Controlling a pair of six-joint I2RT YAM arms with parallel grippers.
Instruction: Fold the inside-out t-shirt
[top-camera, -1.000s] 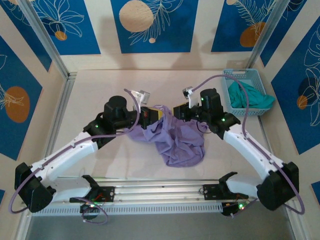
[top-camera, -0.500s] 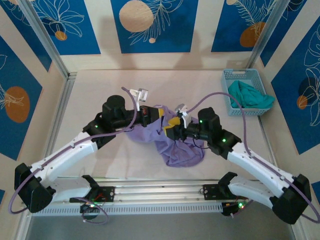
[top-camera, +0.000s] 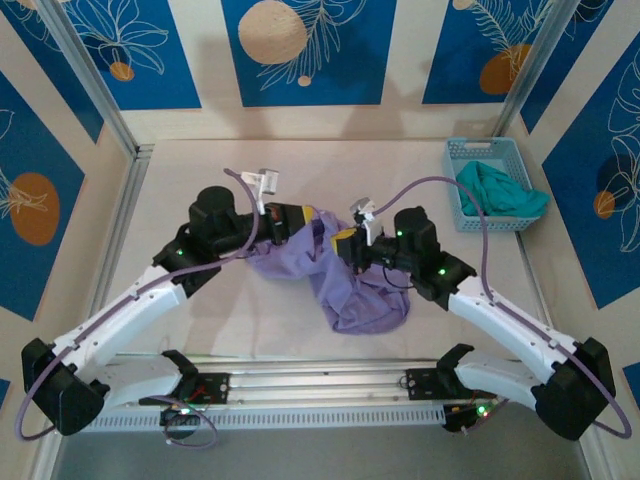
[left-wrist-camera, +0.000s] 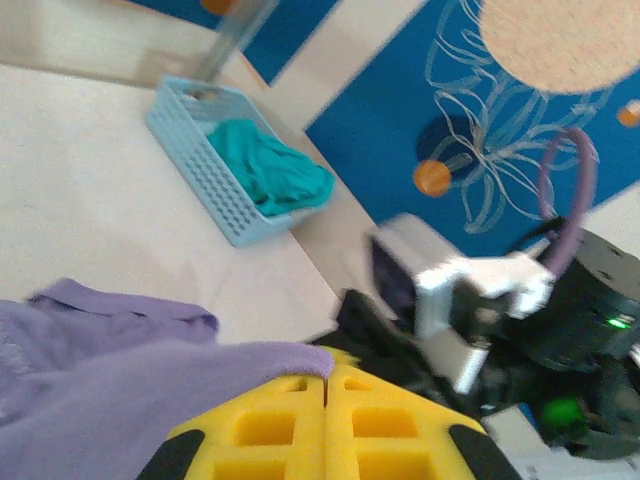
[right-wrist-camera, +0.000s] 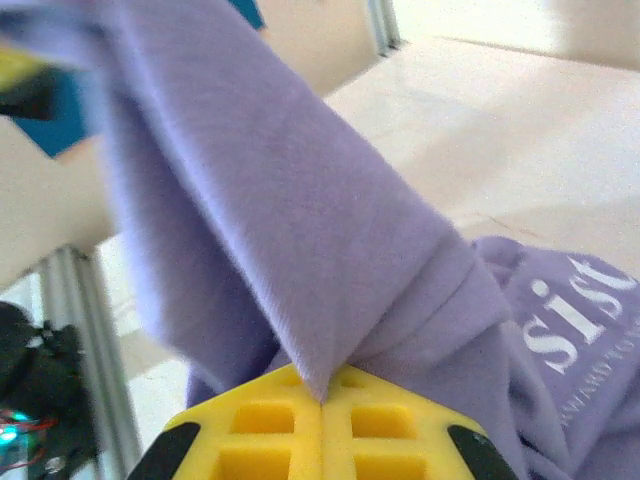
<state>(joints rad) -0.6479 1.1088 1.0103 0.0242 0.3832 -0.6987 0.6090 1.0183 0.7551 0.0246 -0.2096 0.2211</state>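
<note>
My left claw (left-wrist-camera: 325, 378) is closed on a fold of the purple t-shirt (top-camera: 362, 290), and its yellow pads (left-wrist-camera: 268, 425) meet with the cloth pinched between them. My right claw (right-wrist-camera: 320, 388) is closed in the same way on another fold. From it the cloth rises like a tent, with white letters on the right side. The two claws are near each other above the middle of the worktop (top-camera: 190, 170). Most of the shirt lies crumpled under them, toward the near edge.

I judge that the step is to spread the shirt before any folding. To do it well, I should move my claws apart slowly and evenly. I should also lift enough that the body hangs free, and watch that neither pinch slips.

The worktop is pale and smooth. At its far right corner stands a light blue basket (top-camera: 462, 152) with a green garment (top-camera: 500, 190) inside. The walls carry blue panels with orange circles and white leaf drawings, and metal posts stand at the far corners.
</note>
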